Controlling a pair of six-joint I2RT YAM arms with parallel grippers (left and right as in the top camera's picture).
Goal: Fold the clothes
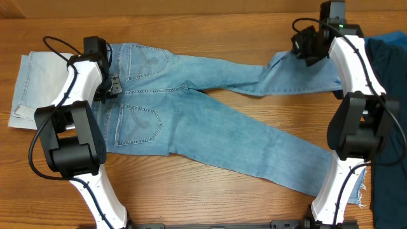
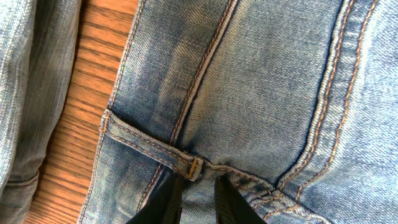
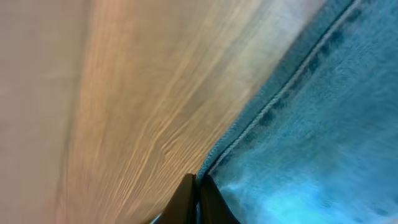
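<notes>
Across the surface (image 1: 210, 203): jeans (image 1: 210, 121) lie flat, back pockets up, waist to the left, legs splayed to the right.
Left claw (image 2: 196, 202): narrow, part open over the waistband denim beside a belt loop.
Right claw (image 3: 198, 199): closed tight at the far leg's hem edge; the view is blurred, so I cannot tell whether cloth is caught.
Edges: paler denim (image 1: 32, 89) lies just left of the waist; a dark garment (image 1: 388, 127) at the right is cut off by the frame.
Open room: bare wood between the legs and along the near side.
Hidden: the near leg's hem sits partly behind the right arm (image 1: 356, 127).

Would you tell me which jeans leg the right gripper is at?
The far leg, hem at the right gripper; the near leg runs diagonally toward the front.
</notes>
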